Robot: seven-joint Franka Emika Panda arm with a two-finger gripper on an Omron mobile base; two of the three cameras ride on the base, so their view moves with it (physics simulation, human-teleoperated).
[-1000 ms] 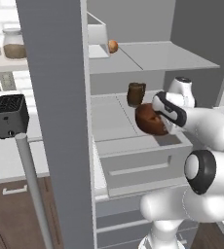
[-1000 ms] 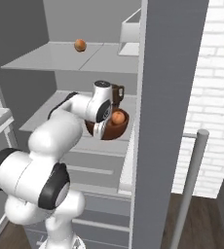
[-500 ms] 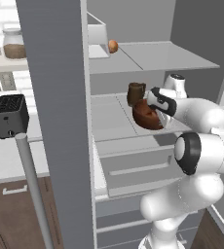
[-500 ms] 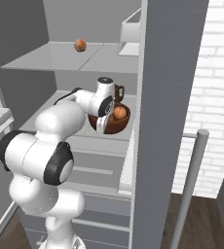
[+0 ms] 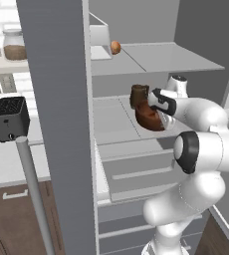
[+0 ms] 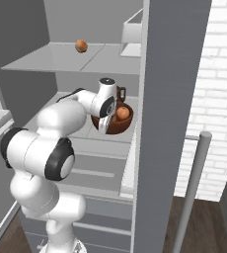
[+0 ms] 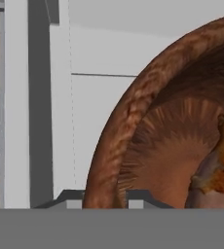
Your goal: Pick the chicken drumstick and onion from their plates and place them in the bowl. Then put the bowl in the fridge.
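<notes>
- Gripper [image 7: 104,197] clamped on rim of the bowl [image 5: 151,118], one finger either side of the wall, seen in hand view.
- Bowl sits over the middle shelf [image 5: 116,124] of the open fridge [image 6: 170,99], near that shelf's front edge; whether it rests on the shelf, cannot tell.
- Onion [image 6: 123,113] and chicken drumstick [image 7: 223,160] both inside the bowl.
- Dark brown mug [image 5: 138,96] just behind the bowl, toward the shelf's back.
- A second orange ball [image 5: 115,47] on the upper shelf, well apart.
</notes>
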